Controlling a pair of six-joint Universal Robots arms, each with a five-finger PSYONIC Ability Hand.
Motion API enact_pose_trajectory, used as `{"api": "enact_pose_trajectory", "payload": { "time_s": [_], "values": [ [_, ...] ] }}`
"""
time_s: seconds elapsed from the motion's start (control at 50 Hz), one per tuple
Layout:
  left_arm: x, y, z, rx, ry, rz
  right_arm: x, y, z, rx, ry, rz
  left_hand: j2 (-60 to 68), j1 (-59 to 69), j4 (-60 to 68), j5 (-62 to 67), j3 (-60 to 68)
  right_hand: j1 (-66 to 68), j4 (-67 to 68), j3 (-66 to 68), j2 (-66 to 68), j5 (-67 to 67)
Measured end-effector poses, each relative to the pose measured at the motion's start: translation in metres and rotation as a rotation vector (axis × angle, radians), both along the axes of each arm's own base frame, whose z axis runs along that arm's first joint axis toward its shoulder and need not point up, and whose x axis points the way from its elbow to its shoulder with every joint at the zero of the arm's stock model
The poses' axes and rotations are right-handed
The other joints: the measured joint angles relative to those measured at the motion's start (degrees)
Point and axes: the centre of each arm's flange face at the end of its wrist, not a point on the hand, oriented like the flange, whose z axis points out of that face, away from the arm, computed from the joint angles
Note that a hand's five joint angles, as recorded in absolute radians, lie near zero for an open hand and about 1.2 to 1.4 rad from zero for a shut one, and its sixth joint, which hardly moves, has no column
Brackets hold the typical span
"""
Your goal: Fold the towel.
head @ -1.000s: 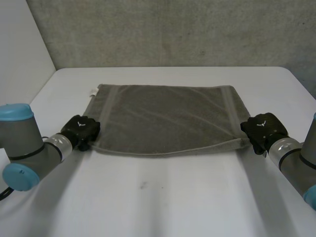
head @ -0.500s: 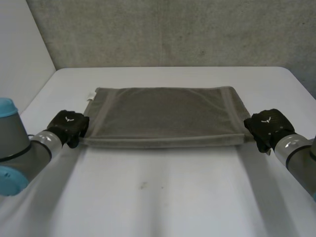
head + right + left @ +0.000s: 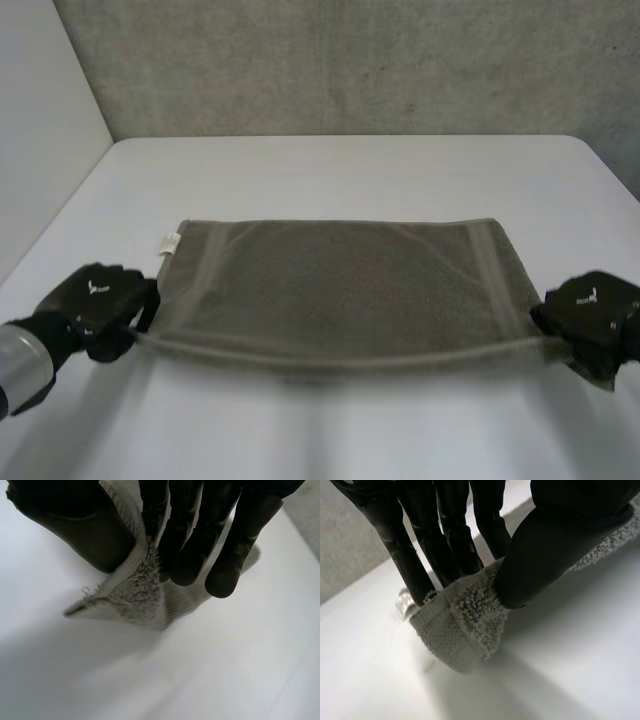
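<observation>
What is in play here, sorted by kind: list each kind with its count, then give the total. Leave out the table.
Towels: 1, the grey towel, spread flat.
Robot hands: 2, the left hand and the right hand, each pinching a near corner of the towel.
Total: 3

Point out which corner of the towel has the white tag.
The far-left corner of the towel, just beyond the left hand: a white tag sticks out there. The other corners show none.
</observation>
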Motion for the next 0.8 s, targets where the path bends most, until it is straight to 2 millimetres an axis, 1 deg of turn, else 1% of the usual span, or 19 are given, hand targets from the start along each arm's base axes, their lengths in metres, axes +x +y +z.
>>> {"api": "enact_pose_trajectory", "payload": {
  "time_s": [0.04, 0.08, 0.1, 0.14, 0.16, 0.3, 0.36, 0.44, 0.46, 0.52, 0.62, 0.74, 0.8],
  "values": [
    [-0.003, -0.008, 0.001, -0.011, 0.012, -0.014, 0.000, -0.011, -0.002, -0.020, -0.018, -0.006, 0.00, 0.27, 0.00, 0.01, 0.00, 0.00, 0.00, 0.00, 0.00, 0.01],
    [-0.009, -0.023, 0.001, -0.021, 0.026, -0.029, 0.002, -0.029, -0.006, -0.052, -0.036, -0.013, 0.00, 0.27, 0.00, 0.00, 0.00, 0.00, 0.00, 0.00, 0.00, 0.01],
    [-0.012, -0.027, 0.000, -0.022, 0.029, -0.032, 0.003, -0.033, -0.008, -0.061, -0.039, -0.014, 0.00, 0.27, 0.00, 0.00, 0.00, 0.00, 0.00, 0.00, 0.00, 0.01],
    [-0.020, -0.044, -0.005, -0.025, 0.031, -0.028, 0.010, -0.050, -0.015, -0.096, -0.040, -0.012, 0.00, 0.27, 0.00, 0.01, 0.00, 0.00, 0.00, 0.00, 0.00, 0.01],
    [-0.022, -0.048, -0.006, -0.025, 0.029, -0.024, 0.012, -0.053, -0.016, -0.103, -0.039, -0.011, 0.00, 0.27, 0.01, 0.00, 0.00, 0.00, 0.00, 0.00, 0.00, 0.01],
    [-0.042, -0.110, -0.029, -0.053, -0.006, 0.056, 0.044, -0.104, -0.041, -0.261, -0.020, 0.017, 0.01, 0.27, 0.01, 0.00, 0.01, 0.00, 0.00, 0.00, 0.00, 0.02],
    [-0.050, -0.126, -0.032, -0.077, -0.005, 0.061, 0.053, -0.115, -0.047, -0.306, -0.023, 0.026, 0.02, 0.27, 0.02, 0.02, 0.01, 0.00, 0.00, 0.00, 0.00, 0.01],
    [-0.064, -0.153, -0.034, -0.127, 0.023, 0.075, 0.068, -0.138, -0.056, -0.396, -0.023, 0.029, 0.03, 0.27, 0.02, 0.18, 0.02, 0.00, 0.00, 0.00, 0.00, 0.01],
    [-0.065, -0.156, -0.034, -0.132, 0.026, 0.076, 0.070, -0.140, -0.057, -0.404, -0.022, 0.027, 0.03, 0.27, 0.03, 0.21, 0.02, 0.00, 0.00, 0.00, 0.00, 0.00],
    [-0.075, -0.172, -0.037, -0.159, 0.046, 0.087, 0.075, -0.155, -0.062, -0.445, -0.012, 0.001, 0.03, 0.27, 0.03, 0.35, 0.02, 0.00, 0.00, 0.00, 0.00, 0.01],
    [-0.087, -0.189, -0.045, -0.190, 0.059, 0.090, 0.082, -0.170, -0.069, -0.476, -0.004, -0.020, 0.04, 0.27, 0.04, 0.36, 0.02, 0.00, 0.00, 0.00, 0.00, 0.00],
    [-0.094, -0.209, -0.056, -0.225, 0.061, 0.100, 0.089, -0.186, -0.076, -0.503, -0.004, -0.025, 0.04, 0.27, 0.04, 0.38, 0.02, 0.00, 0.00, 0.00, 0.00, 0.00],
    [-0.095, -0.216, -0.060, -0.236, 0.060, 0.107, 0.091, -0.191, -0.079, -0.511, -0.004, -0.025, 0.04, 0.27, 0.05, 0.38, 0.02, 0.00, 0.00, 0.00, 0.00, 0.01]
  ]
}}
